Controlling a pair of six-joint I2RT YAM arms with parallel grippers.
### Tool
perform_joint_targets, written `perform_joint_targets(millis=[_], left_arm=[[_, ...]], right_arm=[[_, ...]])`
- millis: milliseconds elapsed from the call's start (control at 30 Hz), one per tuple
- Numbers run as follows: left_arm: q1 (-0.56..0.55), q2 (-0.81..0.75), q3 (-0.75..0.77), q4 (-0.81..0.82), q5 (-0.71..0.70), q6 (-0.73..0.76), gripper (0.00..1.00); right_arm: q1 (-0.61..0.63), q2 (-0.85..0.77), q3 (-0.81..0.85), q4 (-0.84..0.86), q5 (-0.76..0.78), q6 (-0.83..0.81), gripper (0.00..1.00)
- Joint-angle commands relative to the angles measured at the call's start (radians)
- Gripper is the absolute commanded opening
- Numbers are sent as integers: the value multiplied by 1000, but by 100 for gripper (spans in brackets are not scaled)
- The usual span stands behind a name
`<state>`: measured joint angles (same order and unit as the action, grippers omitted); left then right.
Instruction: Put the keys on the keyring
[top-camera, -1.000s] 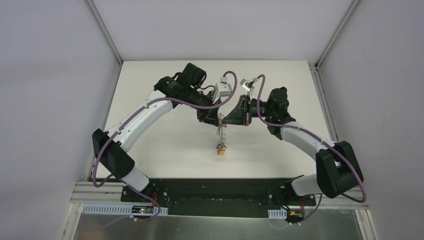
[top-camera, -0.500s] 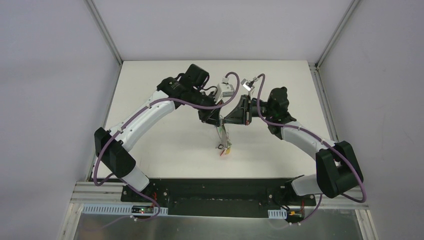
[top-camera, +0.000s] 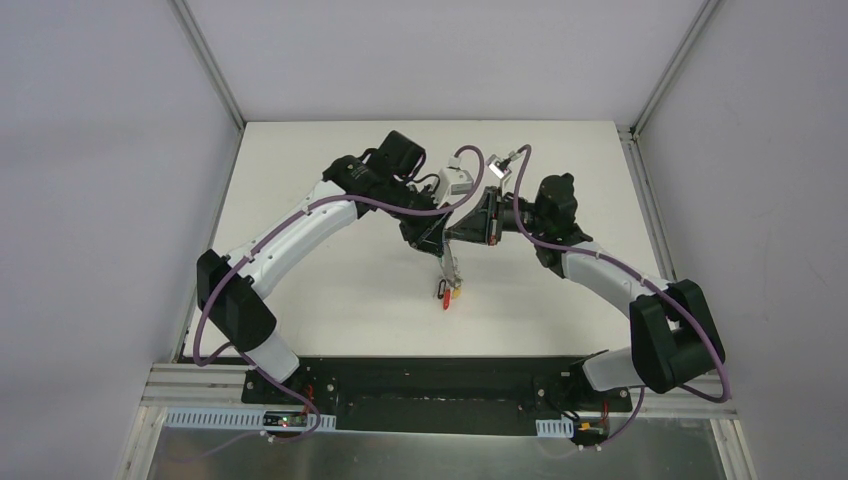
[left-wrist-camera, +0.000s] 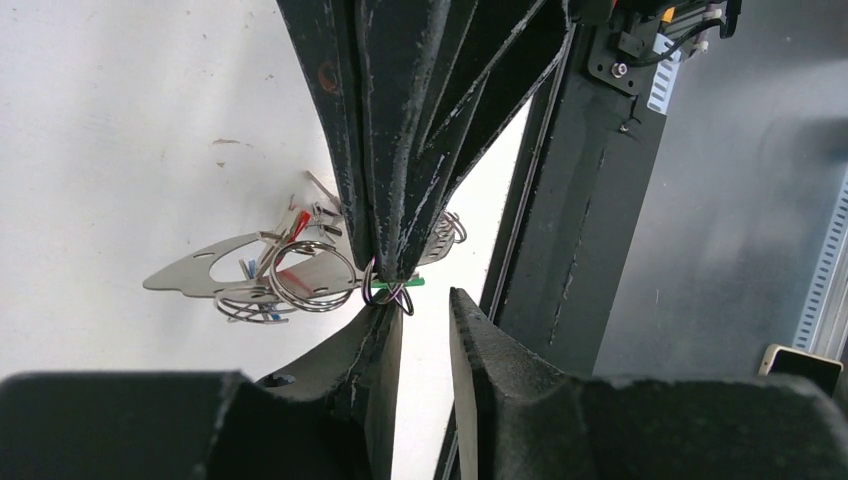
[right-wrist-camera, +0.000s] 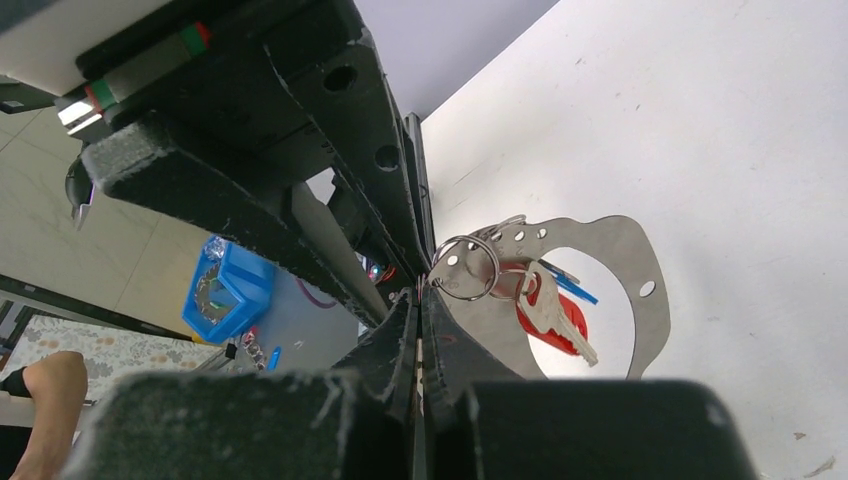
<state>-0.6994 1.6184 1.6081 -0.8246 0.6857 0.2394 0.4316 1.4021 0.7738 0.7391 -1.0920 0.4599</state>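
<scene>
The keyring (right-wrist-camera: 640, 265), seen here as a flat grey metal band pierced with small holes, is held up above the white table (top-camera: 320, 300) at mid-table, where the two arms meet. The keys (right-wrist-camera: 555, 318) are bunched against it: a silver key with a red tag is seen through the loop, a blue tag (right-wrist-camera: 575, 290) lies just beside it, and a green tag (left-wrist-camera: 412, 283) shows at the pinch point. A small split ring (right-wrist-camera: 497, 265) is threaded at the band's holed end. The right gripper (right-wrist-camera: 420, 295) is pressed fully closed at that end of the keyring, though exactly which piece is caught between its tips cannot be made out. The left gripper (left-wrist-camera: 420, 302) is parted, with bare table seen through the gap and nothing clamped; one of its fingers is set just beside the closed tips. In the top view the bunch is seen hanging below both grippers.
</scene>
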Motion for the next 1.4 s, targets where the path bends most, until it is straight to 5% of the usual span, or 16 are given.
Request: perform_joint_targets(millis=[0, 567, 1133, 1367], left_arm=[[-14, -11, 38, 20, 13, -6, 25], [105, -20, 8, 115, 219, -142, 38], [106, 9, -31, 166, 271, -197, 33], [106, 18, -40, 186, 285, -220, 16]], right_arm=[[-10, -18, 13, 49, 14, -14, 0], [-24, -45, 13, 62, -49, -25, 0], [-26, -41, 15, 62, -46, -23, 0], [-27, -41, 13, 62, -42, -23, 0]])
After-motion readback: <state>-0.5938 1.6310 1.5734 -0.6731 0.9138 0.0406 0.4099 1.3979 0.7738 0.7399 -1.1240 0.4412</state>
